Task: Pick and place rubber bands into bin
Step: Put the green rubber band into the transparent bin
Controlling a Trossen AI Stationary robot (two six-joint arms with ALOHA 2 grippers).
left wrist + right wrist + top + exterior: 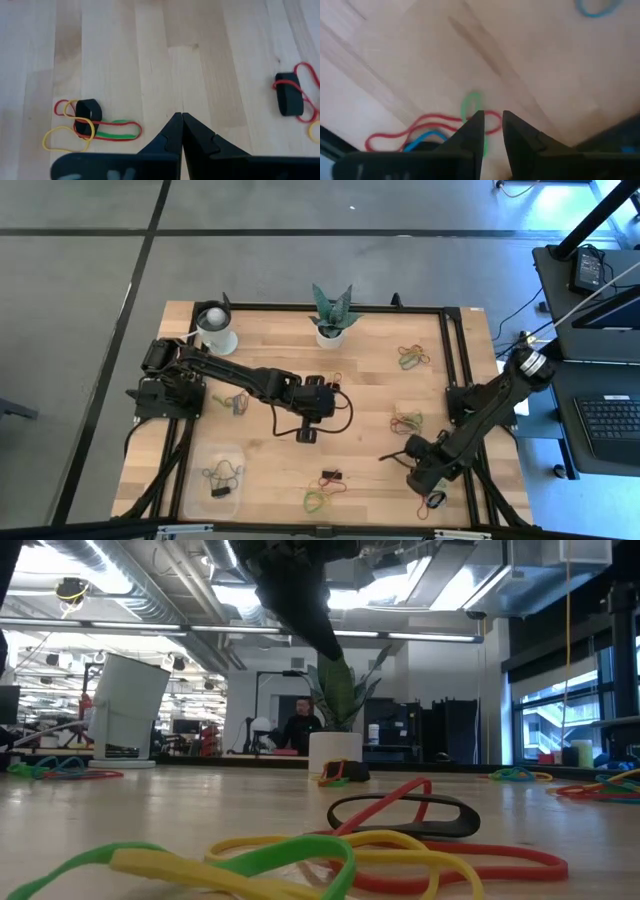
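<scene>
Two dark arms work over your pale wooden table (370, 395), which has a black rail along its rim.

Your right gripper (425, 480) hovers low near the table's front right corner. Its jaws stand narrowly apart, a slim gap between the tips. In the right wrist view a tangle of thin red, green and blue rubber bands (445, 127) lies on the wood directly under those tips. You cannot tell from these views whether any loop is caught between them.

Your left gripper (306, 434) waits over the middle of the table, jaws pressed fully together and holding nothing. Its wrist view shows a knot of yellow, red and green bands (92, 125) on bare wood to one side.

The small clear plastic tub (218, 478) sits near the front left corner, a few bands already inside. More loose clusters lie by the right rail (411, 357), at centre right (406, 421) and along the front edge (322, 498).

The likely risks: the narrow jaws may close on nothing, or snag several tangled loops and drop some on the way. The black rail sits just beside the right gripper, so a sideways sweep could knock it. The carry to the tub runs across the table's whole width, and the left arm hangs over the middle of it. Open wood lies between the clusters.
</scene>
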